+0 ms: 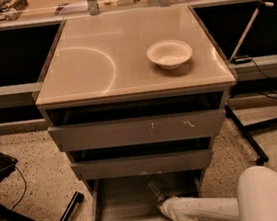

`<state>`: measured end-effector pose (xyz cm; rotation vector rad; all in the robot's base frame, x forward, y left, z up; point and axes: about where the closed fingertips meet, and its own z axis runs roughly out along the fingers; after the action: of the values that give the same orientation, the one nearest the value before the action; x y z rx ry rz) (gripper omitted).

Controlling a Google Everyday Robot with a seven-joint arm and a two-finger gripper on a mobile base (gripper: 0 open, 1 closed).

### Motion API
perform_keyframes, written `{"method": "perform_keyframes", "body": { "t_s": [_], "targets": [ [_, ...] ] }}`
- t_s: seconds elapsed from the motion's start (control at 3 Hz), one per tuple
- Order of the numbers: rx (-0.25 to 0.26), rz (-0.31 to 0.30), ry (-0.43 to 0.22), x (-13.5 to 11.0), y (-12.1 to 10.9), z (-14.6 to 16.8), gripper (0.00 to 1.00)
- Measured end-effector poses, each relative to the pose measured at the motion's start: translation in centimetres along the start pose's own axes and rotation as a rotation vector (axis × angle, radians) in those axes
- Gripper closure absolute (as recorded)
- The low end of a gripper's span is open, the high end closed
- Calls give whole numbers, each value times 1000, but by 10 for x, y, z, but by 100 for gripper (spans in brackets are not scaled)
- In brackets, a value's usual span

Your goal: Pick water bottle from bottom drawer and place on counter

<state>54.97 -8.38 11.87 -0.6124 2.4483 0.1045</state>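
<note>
Water bottle [156,191] in bottom drawer [121,205], leaning up-left, tool [166,208] at its lower end, grip unclear.

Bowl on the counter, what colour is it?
Cream-white bowl, camera view; the gripper is low in the bottom drawer.

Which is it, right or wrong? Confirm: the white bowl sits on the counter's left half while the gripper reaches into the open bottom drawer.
Wrong. The camera view shows the white bowl on the right half of the counter, not its left; the gripper does reach into the open bottom drawer.
</note>
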Motion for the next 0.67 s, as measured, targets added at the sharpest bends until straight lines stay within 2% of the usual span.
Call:
{"method": "perform_keyframes", "body": {
  "t_s": [0.33,0.67],
  "targets": [
    [60,-35,-8,-8,-9,-21,85],
    [171,-114,-24,-46,-26,-82,100]
  ]
}}
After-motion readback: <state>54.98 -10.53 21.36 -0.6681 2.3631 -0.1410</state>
